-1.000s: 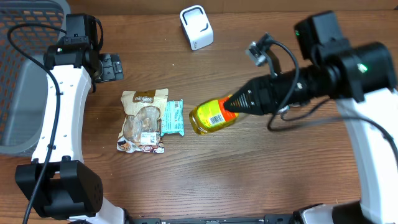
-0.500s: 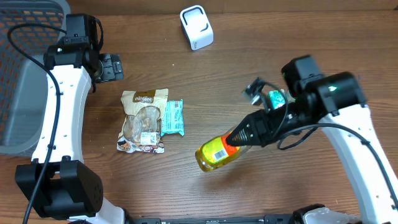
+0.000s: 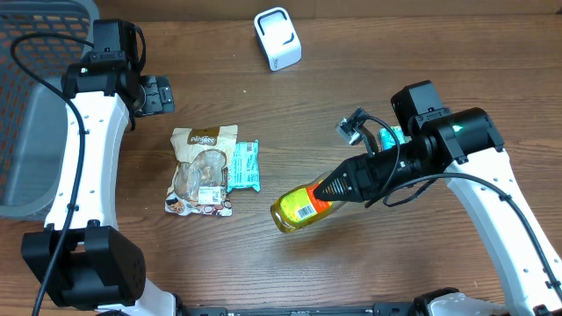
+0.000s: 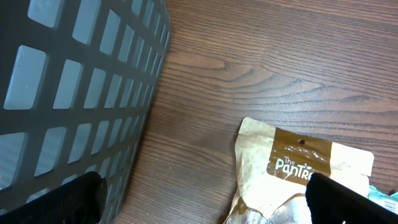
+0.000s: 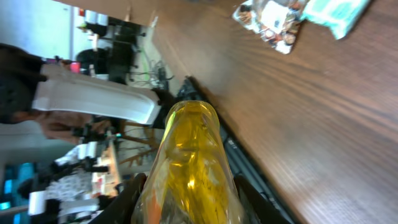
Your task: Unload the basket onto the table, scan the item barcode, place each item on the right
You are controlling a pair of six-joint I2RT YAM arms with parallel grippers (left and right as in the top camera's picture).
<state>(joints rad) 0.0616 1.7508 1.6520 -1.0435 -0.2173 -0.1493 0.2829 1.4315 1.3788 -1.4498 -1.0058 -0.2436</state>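
A yellow bottle (image 3: pixel 299 207) with a white barcode label facing up hangs tilted over the front middle of the table. My right gripper (image 3: pixel 339 186) is shut on its neck end. In the right wrist view the bottle (image 5: pixel 189 155) fills the space between the two black fingers (image 5: pixel 133 194). A white scanner (image 3: pixel 277 39) stands at the back centre, far from the bottle. My left gripper (image 3: pixel 154 94) is open and holds nothing at the back left; in its wrist view the gripper (image 4: pixel 211 211) hovers over bare wood beside a snack bag (image 4: pixel 298 168).
A brown snack bag (image 3: pixel 202 171) and a teal packet (image 3: pixel 244 167) lie left of centre. A grey mesh basket (image 3: pixel 35 105) sits at the far left edge, close to the left arm. Another teal packet (image 3: pixel 392 135) lies behind the right arm.
My right arm has carried the bottle from the table's middle toward the front edge, then a little left. The left arm has not moved.
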